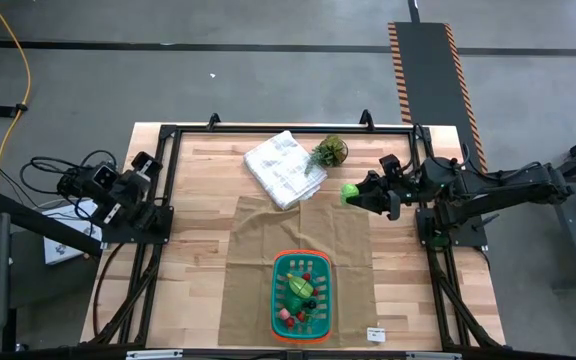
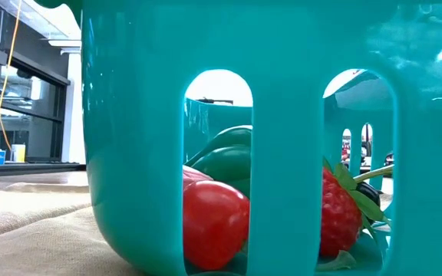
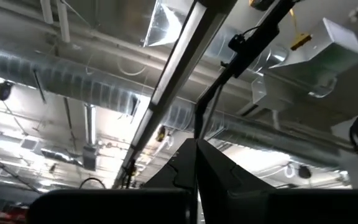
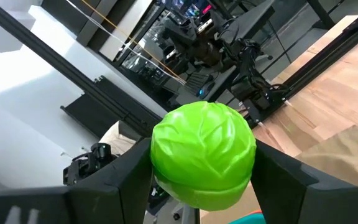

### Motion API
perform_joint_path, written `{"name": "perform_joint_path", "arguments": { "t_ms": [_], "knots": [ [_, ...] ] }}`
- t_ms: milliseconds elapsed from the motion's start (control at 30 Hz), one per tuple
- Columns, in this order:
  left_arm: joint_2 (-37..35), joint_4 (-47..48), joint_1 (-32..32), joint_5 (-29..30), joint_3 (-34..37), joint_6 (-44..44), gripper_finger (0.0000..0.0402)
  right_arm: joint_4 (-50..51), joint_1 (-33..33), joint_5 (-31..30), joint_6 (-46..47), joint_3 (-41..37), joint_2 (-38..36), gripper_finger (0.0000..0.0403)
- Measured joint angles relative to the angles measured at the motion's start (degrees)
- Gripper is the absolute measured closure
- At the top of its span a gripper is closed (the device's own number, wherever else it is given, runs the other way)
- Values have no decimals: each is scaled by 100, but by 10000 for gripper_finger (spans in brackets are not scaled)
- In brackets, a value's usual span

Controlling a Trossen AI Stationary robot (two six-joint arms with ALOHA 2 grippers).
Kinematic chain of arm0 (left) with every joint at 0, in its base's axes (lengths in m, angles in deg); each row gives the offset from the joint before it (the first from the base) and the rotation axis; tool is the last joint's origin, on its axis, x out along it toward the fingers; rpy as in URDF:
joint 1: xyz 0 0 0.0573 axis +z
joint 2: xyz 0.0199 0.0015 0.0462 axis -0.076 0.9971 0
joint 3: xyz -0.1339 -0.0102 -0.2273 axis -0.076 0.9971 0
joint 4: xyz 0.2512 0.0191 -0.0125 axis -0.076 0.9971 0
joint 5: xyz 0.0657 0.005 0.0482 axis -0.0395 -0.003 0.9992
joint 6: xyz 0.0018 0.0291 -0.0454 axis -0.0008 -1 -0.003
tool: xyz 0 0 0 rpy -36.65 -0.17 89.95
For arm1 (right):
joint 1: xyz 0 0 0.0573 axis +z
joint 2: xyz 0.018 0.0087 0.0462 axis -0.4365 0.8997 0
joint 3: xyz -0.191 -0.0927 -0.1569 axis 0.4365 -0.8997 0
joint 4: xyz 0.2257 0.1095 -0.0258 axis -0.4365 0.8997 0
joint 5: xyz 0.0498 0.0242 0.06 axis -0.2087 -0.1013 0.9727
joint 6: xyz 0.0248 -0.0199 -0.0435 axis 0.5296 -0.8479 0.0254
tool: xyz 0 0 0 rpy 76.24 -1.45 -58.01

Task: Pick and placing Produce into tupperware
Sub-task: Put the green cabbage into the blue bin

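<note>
The tupperware, a green basket (image 1: 302, 295) with a red-orange rim, stands on a tan cloth (image 1: 268, 250) near the table's near edge. Produce lies in it: a red tomato (image 2: 213, 222), a strawberry (image 2: 336, 215) and dark green pieces (image 2: 225, 157). My right gripper (image 1: 354, 192) hangs above the table's far right part, shut on a light green cabbage (image 4: 202, 155). My left gripper (image 3: 194, 177) is shut on nothing and points up at the ceiling; its arm (image 1: 118, 195) is folded at the table's left edge. My right gripper pinches the cabbage by its two opposite sides (image 4: 161, 158) between its two fingers (image 4: 126, 177). The fingers lie level and come from the table's right side. The cabbage (image 1: 349, 192) is lifted clear of the table.
A folded white cloth (image 1: 283, 168) and a small leafy potted plant (image 1: 328, 152) sit at the far middle, just left of the held cabbage. A small white tag (image 1: 375, 333) lies near the front edge. A black frame (image 1: 288, 130) borders the table.
</note>
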Motion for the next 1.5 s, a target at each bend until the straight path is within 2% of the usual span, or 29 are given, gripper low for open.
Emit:
{"name": "perform_joint_path", "arguments": {
  "t_ms": [400, 600, 700, 833, 1033, 1300, 1500],
  "knots": [
    [0, 337, 0, 236, 0, -84, 401, -1, 2, 42, 369, -2, 47, 187],
    [0, 474, 16, 251, 0, -87, 401, -553, 2, 208, 478, -4, 408, 187],
    [0, 495, 236, 229, 14, 3, 401, -751, 2, 358, 593, -4, 695, 187],
    [0, 385, 838, -64, 237, 543, 401, -1025, 4, 537, 749, -4, 1034, 187],
    [-2, -193, 2256, -652, 988, 2223, 401, -1437, 220, 538, 905, 16, 1403, 187],
    [2, -293, 4268, -2106, 955, 3798, 401, -443, 469, 239, 350, 1060, 1763, 187],
    [4, 347, 5064, -2378, 955, 3994, 401, 228, 466, 184, -74, 1844, 1935, 187]
  ]
}}
